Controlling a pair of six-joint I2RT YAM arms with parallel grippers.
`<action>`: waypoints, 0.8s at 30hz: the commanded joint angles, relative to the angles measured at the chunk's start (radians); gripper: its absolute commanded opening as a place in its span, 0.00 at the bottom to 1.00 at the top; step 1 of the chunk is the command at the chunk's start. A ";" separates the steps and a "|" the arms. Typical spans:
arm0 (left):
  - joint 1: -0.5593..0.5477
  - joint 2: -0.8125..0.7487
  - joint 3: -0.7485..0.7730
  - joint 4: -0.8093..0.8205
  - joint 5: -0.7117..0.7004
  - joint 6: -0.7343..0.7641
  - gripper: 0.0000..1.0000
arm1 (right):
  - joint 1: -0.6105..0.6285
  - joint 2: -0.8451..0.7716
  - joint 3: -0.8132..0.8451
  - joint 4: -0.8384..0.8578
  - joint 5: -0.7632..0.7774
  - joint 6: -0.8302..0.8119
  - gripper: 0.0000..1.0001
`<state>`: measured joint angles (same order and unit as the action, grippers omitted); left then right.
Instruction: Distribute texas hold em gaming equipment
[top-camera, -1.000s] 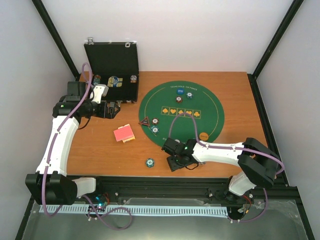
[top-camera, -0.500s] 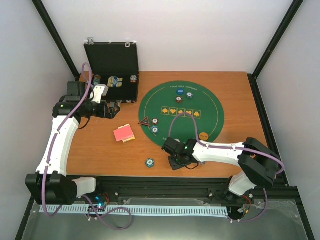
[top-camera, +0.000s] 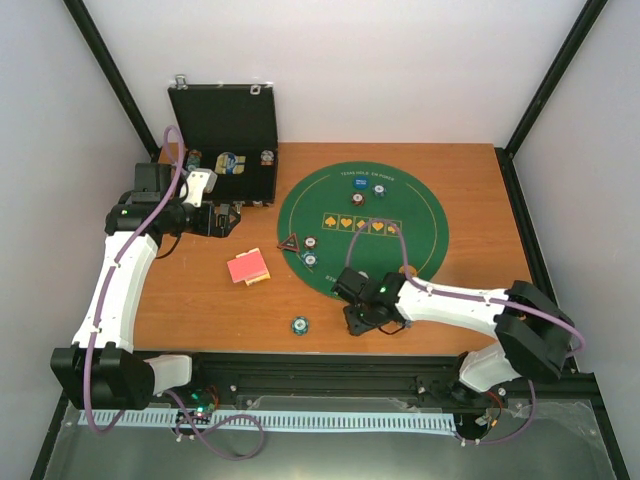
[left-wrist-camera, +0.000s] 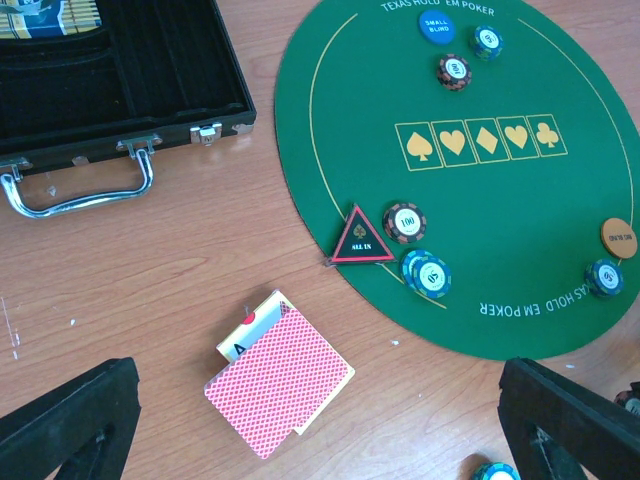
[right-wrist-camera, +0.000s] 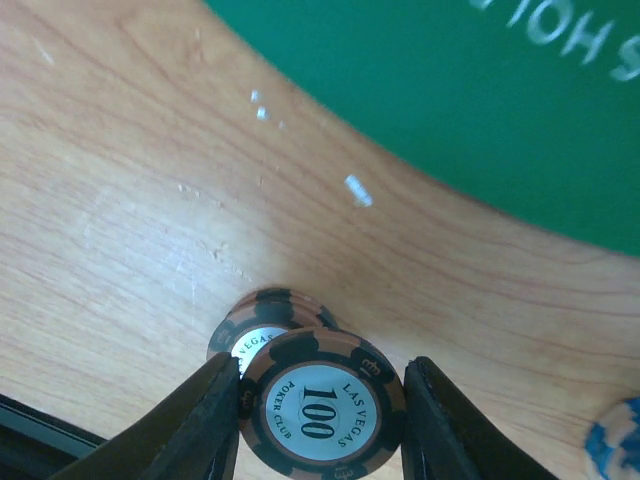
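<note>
1. Brown "100" poker chip (right-wrist-camera: 320, 410) sits clenched in the right tool (top-camera: 364, 318), over a second brown chip (right-wrist-camera: 250, 330) on the wooden counter (right-wrist-camera: 120, 200) just off the green felt mat (right-wrist-camera: 450, 90).
2. Left tool (top-camera: 226, 220) hangs released — jaws wide — near the black case (top-camera: 225, 150).

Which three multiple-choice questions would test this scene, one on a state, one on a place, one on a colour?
1. How is the black case? A shut. B open. C overturned.
2. Where does the card deck lie? A on the green mat. B on the bare table. C inside the case.
3. Which colour is the chip in the right gripper? A brown. B blue. C white.
Answers: B, its lid stands up; B, wood surrounds it; A, its rim is brown.
</note>
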<state>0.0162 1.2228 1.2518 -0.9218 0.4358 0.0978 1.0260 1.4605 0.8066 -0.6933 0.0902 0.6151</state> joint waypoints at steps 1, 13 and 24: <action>0.006 -0.017 0.034 -0.014 0.009 -0.001 1.00 | -0.052 -0.075 0.064 -0.063 0.030 -0.035 0.29; 0.006 -0.025 0.039 -0.023 -0.003 0.006 1.00 | -0.264 -0.018 0.118 -0.022 0.001 -0.165 0.29; 0.005 -0.025 0.046 -0.029 -0.005 0.010 1.00 | -0.326 0.107 0.116 0.063 -0.012 -0.200 0.29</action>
<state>0.0162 1.2198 1.2522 -0.9398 0.4335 0.0982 0.7074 1.5352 0.9047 -0.6773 0.0875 0.4339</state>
